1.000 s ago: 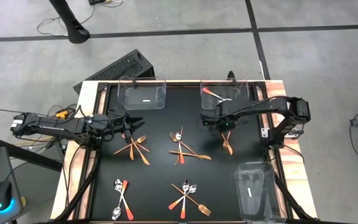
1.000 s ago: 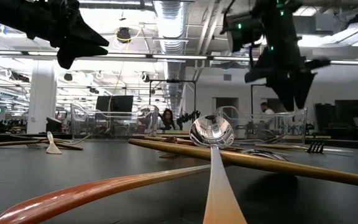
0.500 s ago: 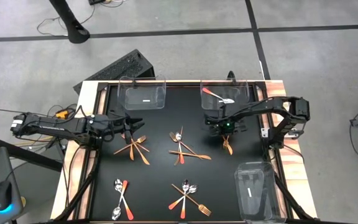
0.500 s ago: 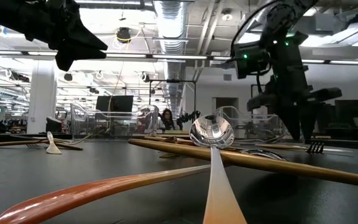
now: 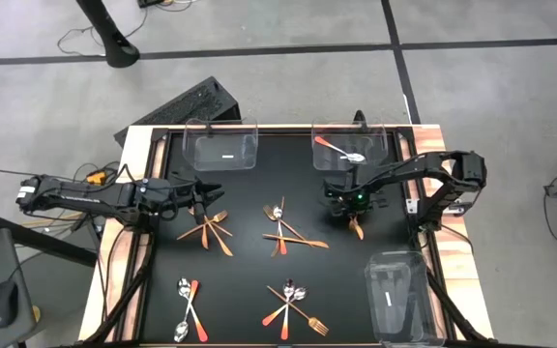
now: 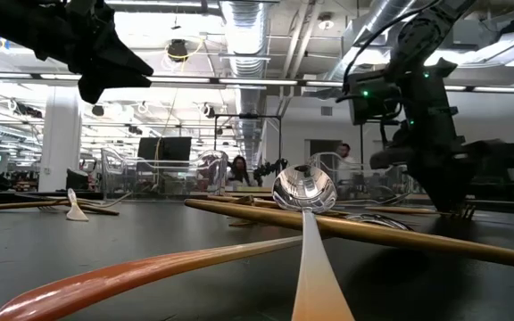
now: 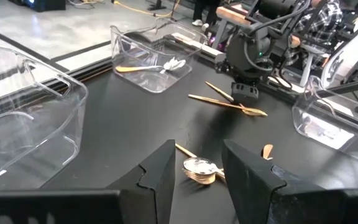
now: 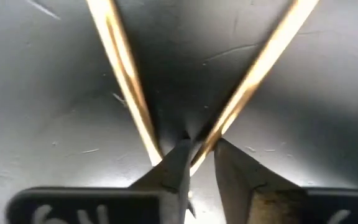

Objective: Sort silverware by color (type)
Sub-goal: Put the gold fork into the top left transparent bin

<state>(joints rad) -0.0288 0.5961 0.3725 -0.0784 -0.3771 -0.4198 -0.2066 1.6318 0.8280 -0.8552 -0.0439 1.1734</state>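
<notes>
black tabletop (image 5: 249,280): right pincer (image 8: 197,158) slightly parted over two crossed gold utensils (image 8: 120,74) fanning away from it.

Three clear plastic bins (image 5: 224,148) (image 5: 353,147) (image 5: 400,295) sit at the black table's (image 5: 249,246) edges (two far, one near-right)

No readable text, brand, number or sign anywhere. Only pale, partly cut-off marks on the dark plate at the near edge of the right wrist view (image 8: 61,208), too cropped to make out. Small white label inside the clear plastic bin at the table's far left (image 5: 226,156) and another in the clear plastic bin at the near right (image 5: 387,299), both too small to read.
</notes>
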